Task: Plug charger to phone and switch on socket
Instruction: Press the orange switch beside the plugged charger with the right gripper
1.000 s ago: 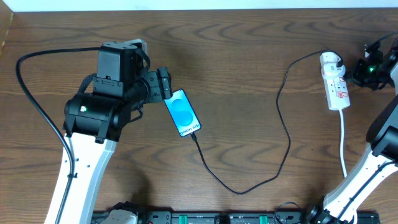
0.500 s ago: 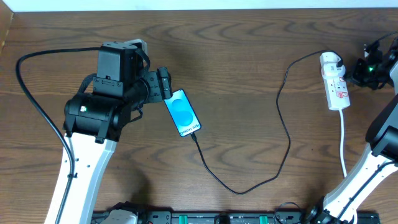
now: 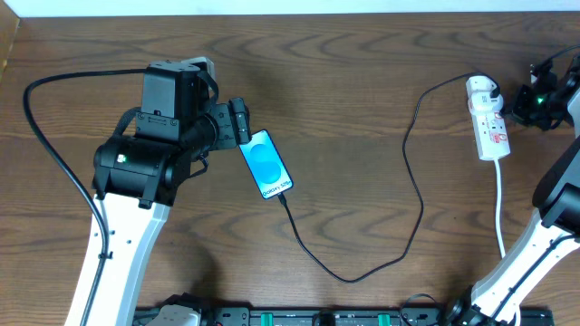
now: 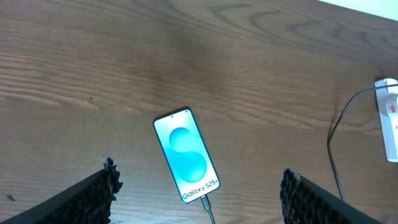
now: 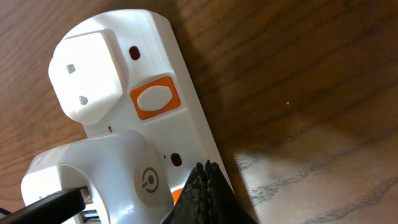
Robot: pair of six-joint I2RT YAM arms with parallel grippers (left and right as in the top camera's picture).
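Currently lying face up left of centre on the brown wooden bench: the phone, screen lit cyan with black "Galaxy" lettering toward its near end. Plugged into that near end: the connector tip of the charger, black cable looping toward the near edge, then off to the right and away to its white adapter, seated in the far end of the socket. Flat at far right, that socket, with its white cord trailing toward the near edge. Spread wide and gripping nothing: left fingers, poised above the bench just far-left of the phone. Pressed together and clamped on nothing: right fingers, tips over the socket's long edge right beside the adapter; contact with the casing impossible to tell. Apart from those tips: an orange-framed rocker switch, next to a raised white block.
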